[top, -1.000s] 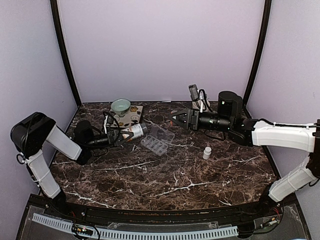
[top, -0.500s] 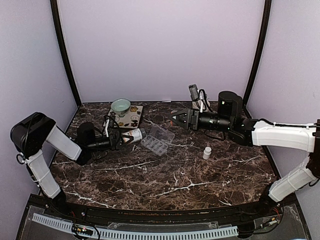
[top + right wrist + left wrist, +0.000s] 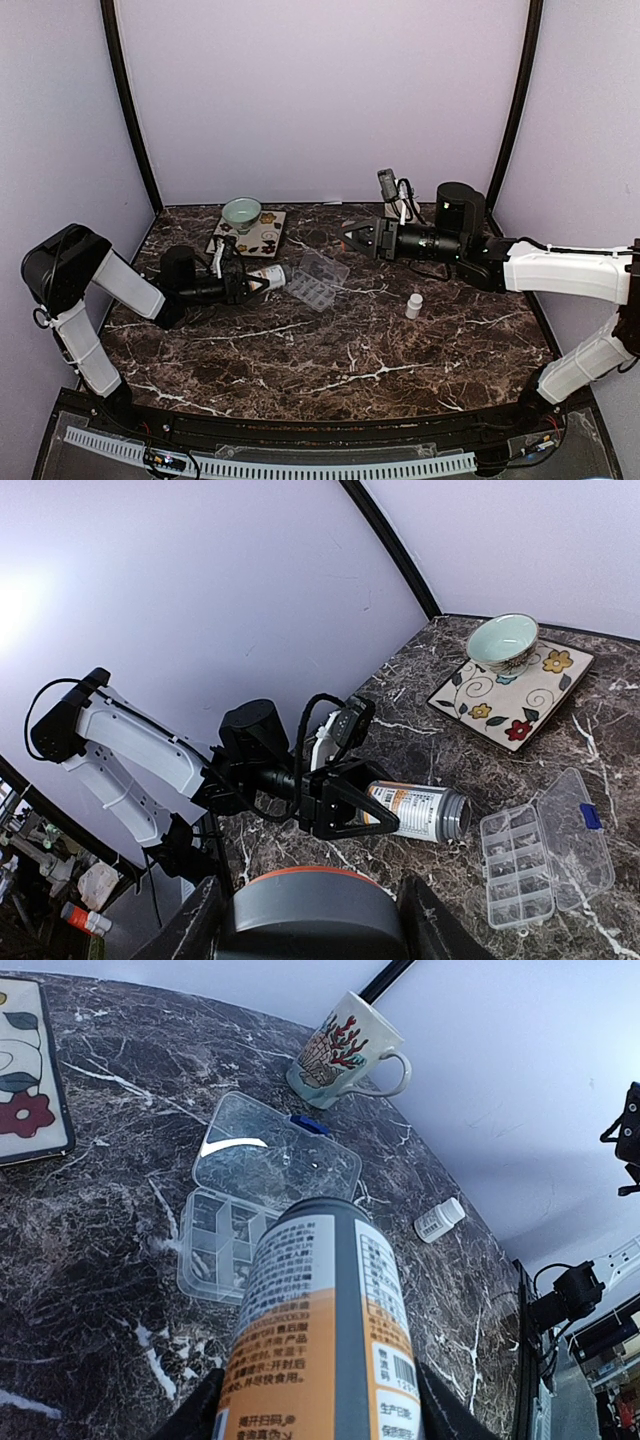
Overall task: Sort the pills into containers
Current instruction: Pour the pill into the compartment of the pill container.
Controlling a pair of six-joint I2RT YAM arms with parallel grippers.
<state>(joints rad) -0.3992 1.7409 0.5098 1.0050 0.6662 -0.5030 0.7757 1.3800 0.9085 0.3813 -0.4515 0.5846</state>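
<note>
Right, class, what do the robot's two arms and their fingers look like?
The left arm and right arm have white, boxy link covers between black joints. Black cables loop near each wrist. The left fingers and right fingers are black and tapering.

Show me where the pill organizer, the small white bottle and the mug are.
pill organizer (image 3: 215,1245): left wrist view, on its open tray of cells.
small white bottle (image 3: 438,1222): left wrist view, on the middle of its body.
mug (image 3: 342,1050): left wrist view, on its coral-patterned side.
</note>
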